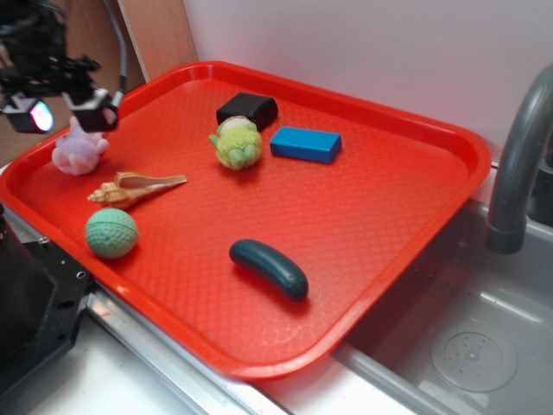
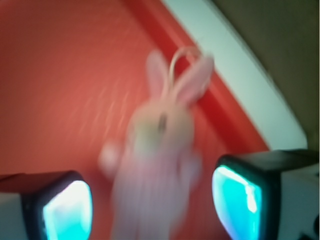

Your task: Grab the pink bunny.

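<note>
Red textured plastic tray (image 1: 371, 216) carries everything; its raised left rim sits just beside the small pale pink fuzzy plush bunny (image 1: 79, 151), so a descending finger could catch the rim or nudge the soft toy aside. The black gripper (image 1: 62, 111) hovers directly above, jaws spread with the bunny between them in the wrist view. The tan spiral seashell (image 1: 134, 188) lies near, the green knitted ball (image 1: 111, 233) farther off; neither blocks.
</note>
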`<state>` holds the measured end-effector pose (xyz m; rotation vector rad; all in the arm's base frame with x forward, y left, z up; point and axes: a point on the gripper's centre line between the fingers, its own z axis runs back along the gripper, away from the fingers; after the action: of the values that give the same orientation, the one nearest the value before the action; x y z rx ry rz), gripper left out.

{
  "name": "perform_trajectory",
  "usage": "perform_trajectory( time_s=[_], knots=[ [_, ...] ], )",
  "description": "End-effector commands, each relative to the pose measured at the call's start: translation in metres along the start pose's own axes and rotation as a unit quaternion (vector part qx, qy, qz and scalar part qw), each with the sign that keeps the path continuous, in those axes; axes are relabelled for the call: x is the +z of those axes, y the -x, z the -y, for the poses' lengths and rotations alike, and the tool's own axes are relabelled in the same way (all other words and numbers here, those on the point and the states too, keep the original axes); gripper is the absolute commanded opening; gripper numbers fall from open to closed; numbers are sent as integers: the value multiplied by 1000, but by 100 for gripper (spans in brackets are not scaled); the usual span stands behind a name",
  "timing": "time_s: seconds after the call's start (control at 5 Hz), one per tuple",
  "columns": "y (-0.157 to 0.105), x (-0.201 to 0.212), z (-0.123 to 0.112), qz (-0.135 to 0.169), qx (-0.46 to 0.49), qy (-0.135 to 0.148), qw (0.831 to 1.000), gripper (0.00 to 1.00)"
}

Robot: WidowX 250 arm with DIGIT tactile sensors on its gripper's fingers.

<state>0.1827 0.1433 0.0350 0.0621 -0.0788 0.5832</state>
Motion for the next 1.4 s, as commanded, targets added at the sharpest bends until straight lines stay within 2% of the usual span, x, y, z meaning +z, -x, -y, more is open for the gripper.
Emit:
perform_trajectory(
  time_s=[0.0,0.2,0.4,0.6,0.8,1.0,1.2],
  knots=[
    [-15,-18,6,16,-13,-11,1000,82],
    [-9,-10,12,3,-8,0,1000,0],
    [-1,9,19,0,-27,17,999,0],
    [10,47,28,3,-99,57,993,0],
    [27,77,30,32,-139,78,987,0],
    [27,81,27,29,-129,85,988,51],
    [18,69,23,5,-124,86,989,100]
  ],
)
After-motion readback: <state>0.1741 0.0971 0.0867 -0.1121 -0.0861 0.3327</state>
